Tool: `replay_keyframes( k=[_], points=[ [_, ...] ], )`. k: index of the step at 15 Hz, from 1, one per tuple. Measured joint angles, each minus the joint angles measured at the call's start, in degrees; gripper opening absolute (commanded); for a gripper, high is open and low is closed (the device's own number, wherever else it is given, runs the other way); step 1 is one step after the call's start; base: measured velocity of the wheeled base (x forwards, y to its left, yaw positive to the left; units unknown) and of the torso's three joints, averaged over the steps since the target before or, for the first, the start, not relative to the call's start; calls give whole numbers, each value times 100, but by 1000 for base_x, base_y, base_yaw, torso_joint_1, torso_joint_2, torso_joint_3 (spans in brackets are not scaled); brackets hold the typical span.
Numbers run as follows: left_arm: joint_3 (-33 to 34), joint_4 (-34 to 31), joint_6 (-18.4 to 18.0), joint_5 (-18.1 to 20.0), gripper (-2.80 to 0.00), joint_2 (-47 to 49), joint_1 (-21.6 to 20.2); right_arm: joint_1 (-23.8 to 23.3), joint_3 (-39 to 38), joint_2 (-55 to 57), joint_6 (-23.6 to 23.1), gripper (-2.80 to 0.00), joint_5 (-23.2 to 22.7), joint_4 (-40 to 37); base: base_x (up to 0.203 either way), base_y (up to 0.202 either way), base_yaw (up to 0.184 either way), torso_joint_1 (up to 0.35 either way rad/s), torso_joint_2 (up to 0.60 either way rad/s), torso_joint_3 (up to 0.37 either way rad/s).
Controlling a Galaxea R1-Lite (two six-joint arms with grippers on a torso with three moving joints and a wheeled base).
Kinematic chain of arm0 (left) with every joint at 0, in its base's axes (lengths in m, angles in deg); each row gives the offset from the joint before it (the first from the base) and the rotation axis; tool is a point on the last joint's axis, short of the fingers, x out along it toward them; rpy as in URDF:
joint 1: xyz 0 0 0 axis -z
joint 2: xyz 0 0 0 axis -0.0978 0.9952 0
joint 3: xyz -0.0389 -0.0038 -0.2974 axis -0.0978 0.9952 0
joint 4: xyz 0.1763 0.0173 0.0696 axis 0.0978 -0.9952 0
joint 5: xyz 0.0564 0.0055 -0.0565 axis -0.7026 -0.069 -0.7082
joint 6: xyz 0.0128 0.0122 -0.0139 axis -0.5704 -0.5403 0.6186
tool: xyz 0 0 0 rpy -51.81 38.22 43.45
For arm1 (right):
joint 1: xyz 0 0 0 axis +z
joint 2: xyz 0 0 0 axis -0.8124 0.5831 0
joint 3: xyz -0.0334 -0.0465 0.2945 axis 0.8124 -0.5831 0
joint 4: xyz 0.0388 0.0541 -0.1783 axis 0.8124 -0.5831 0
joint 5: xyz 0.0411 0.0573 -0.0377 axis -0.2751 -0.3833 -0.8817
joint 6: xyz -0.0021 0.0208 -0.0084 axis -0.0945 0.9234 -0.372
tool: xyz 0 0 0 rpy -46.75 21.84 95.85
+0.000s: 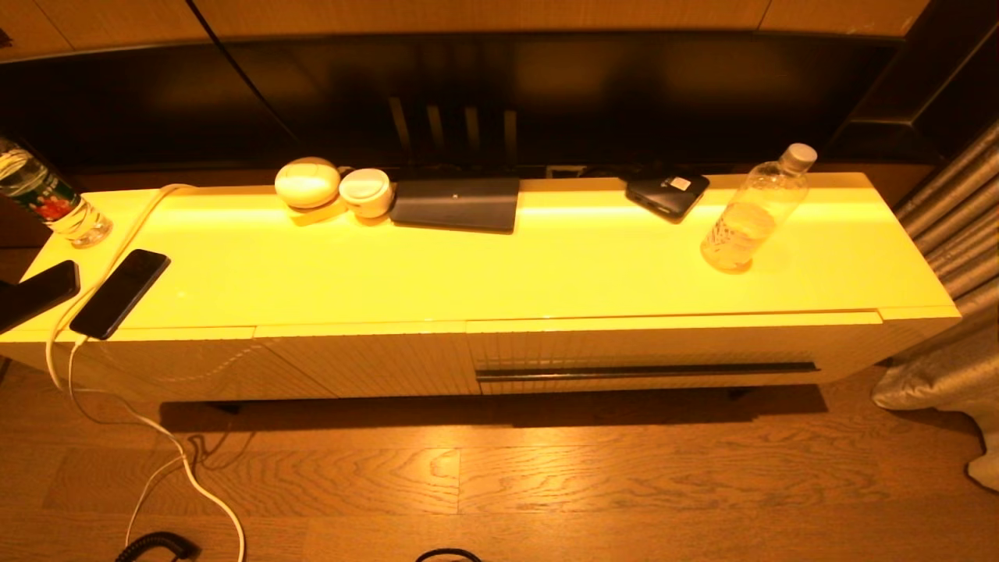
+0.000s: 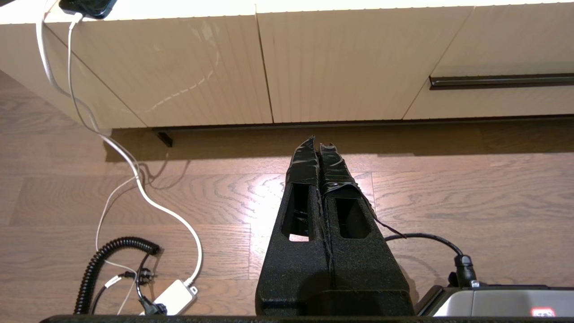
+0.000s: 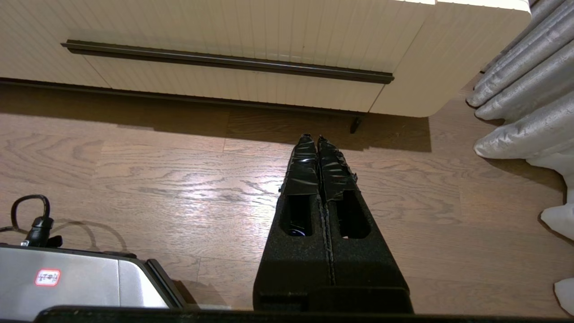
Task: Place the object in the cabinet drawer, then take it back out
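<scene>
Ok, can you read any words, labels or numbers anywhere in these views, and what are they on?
Nothing is legible.
Green-and-red label on the far-left bottle: print too blurred.
Pale label on the clear bottle: too faint.
White sticker on the black device: too small.
Red-bordered sticker on the robot's grey base: marks unreadable.

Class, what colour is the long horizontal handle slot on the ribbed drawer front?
Dark brown, nearly black, against the pale ribbed drawer front; the long handle slot shows best in the right wrist view.
</scene>
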Motion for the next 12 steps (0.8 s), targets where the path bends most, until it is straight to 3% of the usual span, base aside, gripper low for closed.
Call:
replay_keyframes(
  k=[12],
  points=[
    [0,1,-1,0,-280,0,0,-5,-46,0,0,-280,7,-30,0,0,0,0,0,0]
  ],
)
